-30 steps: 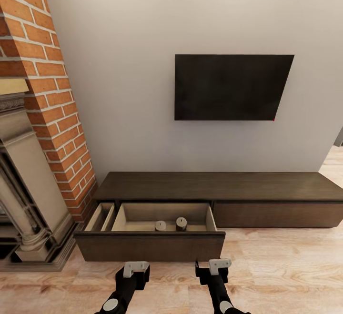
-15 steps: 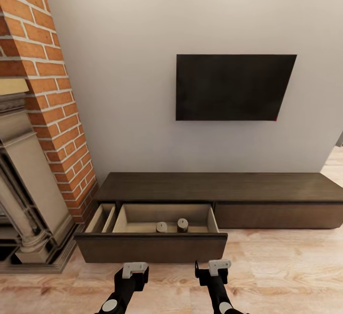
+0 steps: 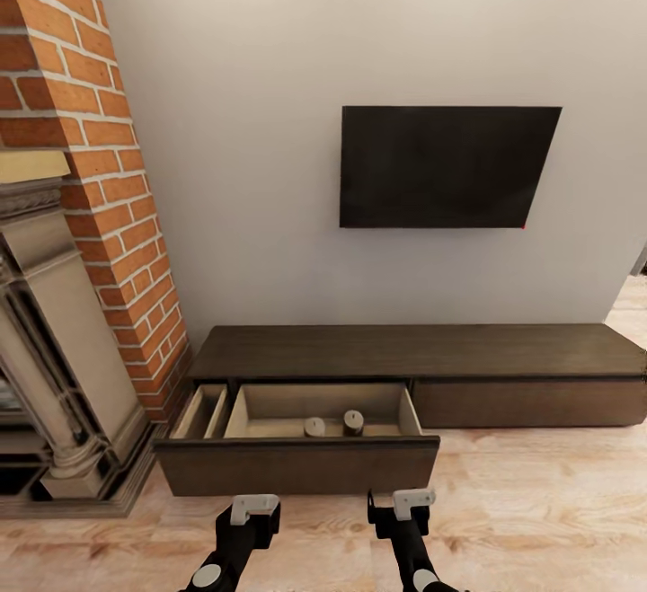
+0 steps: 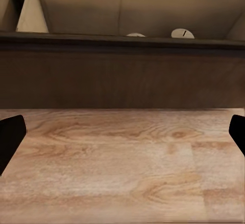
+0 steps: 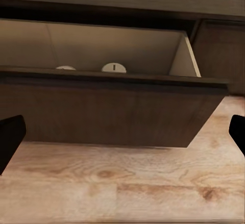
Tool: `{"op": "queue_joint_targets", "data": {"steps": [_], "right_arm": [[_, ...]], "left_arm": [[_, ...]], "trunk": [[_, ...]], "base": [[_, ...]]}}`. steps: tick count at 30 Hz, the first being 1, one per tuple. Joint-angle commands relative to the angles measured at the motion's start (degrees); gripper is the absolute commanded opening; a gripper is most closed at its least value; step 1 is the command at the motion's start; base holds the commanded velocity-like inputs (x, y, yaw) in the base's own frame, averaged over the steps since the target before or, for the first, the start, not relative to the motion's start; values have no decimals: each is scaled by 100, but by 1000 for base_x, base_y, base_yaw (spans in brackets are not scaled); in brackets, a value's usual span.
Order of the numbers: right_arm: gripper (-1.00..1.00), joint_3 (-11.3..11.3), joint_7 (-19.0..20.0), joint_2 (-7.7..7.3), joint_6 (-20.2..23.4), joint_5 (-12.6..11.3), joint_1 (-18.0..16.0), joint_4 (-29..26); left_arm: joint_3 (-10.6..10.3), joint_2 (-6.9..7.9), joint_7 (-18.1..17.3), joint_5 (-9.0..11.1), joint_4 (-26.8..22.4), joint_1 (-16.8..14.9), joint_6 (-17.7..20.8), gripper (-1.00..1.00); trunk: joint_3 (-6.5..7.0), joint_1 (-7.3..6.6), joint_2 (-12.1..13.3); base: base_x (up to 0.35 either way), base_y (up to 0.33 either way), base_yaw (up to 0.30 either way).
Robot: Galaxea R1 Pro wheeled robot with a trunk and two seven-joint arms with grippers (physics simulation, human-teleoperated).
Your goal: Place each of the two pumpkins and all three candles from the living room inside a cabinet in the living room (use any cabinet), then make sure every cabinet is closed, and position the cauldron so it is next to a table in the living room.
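Black arms (image 3: pixel 235 545) with pale grey brackets, seemingly round grey caps

the whole head view slides rightward across the three pictures: the cabinet (image 3: pixel 422 351), its open drawer (image 3: pixel 296 464) and the two candles (image 3: pixel 314 427) inside all sit further right in frame now (the brick column (image 3: pixel 99 170) fills more of the left side). this is the camera turning; the candles keep their places in the drawer.
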Motion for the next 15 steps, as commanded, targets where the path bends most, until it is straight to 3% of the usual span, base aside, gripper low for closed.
{"op": "queue_joint_targets", "data": {"steps": [1,10,15], "right_arm": [[100,49,-35,2,-12,-26,-5,6],[100,49,-18,2,-6,-26,-6,-7],[100,47,314,0,-10,-58,-6,7]], "left_arm": [[-48,9,40,60,-7,-9,-40,100],[-46,5,48,56,42,-9,-59,100],[-34,9,56,60,114,-9,-72,100]], "trunk": [[2,-2,-4],[25,-2,-4],[26,-2,-4]], "base": [[-168,198,-107],[-43,48,-37],[-2,2,-2]]}}
